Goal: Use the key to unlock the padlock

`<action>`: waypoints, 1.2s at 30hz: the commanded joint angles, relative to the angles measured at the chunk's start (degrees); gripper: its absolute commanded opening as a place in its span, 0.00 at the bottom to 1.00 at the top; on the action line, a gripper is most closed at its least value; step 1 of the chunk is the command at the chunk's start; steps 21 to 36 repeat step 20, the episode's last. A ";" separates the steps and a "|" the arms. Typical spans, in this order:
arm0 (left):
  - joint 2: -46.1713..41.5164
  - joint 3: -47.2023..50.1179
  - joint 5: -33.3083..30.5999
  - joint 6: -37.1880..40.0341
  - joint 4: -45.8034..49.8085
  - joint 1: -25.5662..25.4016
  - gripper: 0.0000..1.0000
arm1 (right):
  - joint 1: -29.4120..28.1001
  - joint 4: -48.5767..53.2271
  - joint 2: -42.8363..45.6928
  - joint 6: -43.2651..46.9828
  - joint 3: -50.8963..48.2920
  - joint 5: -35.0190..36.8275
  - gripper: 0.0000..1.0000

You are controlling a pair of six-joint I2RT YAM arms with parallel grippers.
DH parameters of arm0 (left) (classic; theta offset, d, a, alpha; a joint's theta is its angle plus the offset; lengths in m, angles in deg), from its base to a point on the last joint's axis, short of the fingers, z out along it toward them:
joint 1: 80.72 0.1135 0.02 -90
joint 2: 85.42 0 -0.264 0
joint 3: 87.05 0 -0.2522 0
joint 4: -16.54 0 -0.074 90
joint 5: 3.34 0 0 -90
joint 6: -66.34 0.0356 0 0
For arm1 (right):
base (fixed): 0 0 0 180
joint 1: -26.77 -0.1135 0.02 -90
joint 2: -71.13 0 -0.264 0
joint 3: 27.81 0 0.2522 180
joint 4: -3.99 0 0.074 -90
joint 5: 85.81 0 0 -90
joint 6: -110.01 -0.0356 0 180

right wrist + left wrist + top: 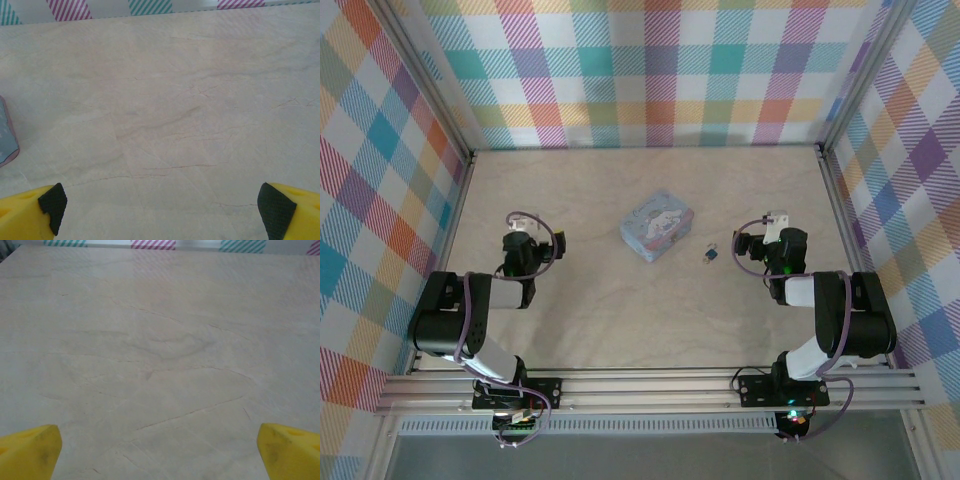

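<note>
Enclosure: plaid walls (650,70) in pastel checks on the left, back and right, aluminium posts at the corners and a slotted rail (650,385) across the bottom of the top view. Table (650,190) was a beige marble-look surface, matte, with fine vein lines; the wrist views showed the same veining.

Left arm (470,310) sat lower left, right arm (840,320) lower right, both folded back.

Left gripper (533,232) was released, with its yellow fingertips (30,450) at opposite bottom corners of the left wrist frame and nothing between them. Right gripper (762,232) was also spread wide and empty; its yellow fingertips (30,212) had black pads.

Pale blue tin (658,225) lay flat at frame centre, rotated; its edge showed at mid-left of the right wrist view.

Padlock (709,254) lay on the table just lower right of the tin, between the tin and the right gripper and apart from both. Too small to make out a key.
</note>
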 commanded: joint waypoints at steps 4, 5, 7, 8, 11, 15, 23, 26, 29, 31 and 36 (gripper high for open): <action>0.16 -0.71 1.71 -1.09 1.55 0.15 1.00 | 0.17 -1.28 -0.15 -0.58 0.64 -0.97 1.00; 0.16 -0.71 1.61 -1.09 1.55 0.07 1.00 | 0.16 -1.26 -0.08 -0.58 0.59 -0.97 1.00; 0.16 -0.71 1.44 -1.00 1.52 0.01 1.00 | 0.19 -1.26 -0.10 -0.62 0.64 -0.97 1.00; 0.15 -0.69 1.32 -1.01 1.56 -0.06 1.00 | 0.15 -1.27 -0.10 -0.63 0.64 -0.97 1.00; 0.18 -0.71 1.29 -0.92 1.52 -0.07 1.00 | 0.19 -1.22 -0.10 -0.65 0.64 -0.97 1.00; 0.16 -0.71 1.24 -0.98 1.56 -0.10 1.00 | 0.15 -0.91 -0.28 -0.56 0.86 -0.98 1.00; 0.20 -0.71 1.28 -0.96 1.56 -0.08 1.00 | 0.19 -0.99 -0.14 -0.63 0.75 -0.97 1.00; 0.20 -0.71 1.28 -0.96 1.56 -0.08 1.00 | 0.19 -0.99 -0.14 -0.63 0.75 -0.97 1.00; 0.20 -0.71 1.28 -0.96 1.56 -0.08 1.00 | 0.19 -0.99 -0.14 -0.63 0.75 -0.97 1.00; 0.20 -0.71 1.28 -0.96 1.56 -0.08 1.00 | 0.19 -0.99 -0.14 -0.63 0.75 -0.97 1.00; 0.20 -0.71 1.28 -0.96 1.56 -0.08 1.00 | 0.19 -0.99 -0.14 -0.63 0.75 -0.97 1.00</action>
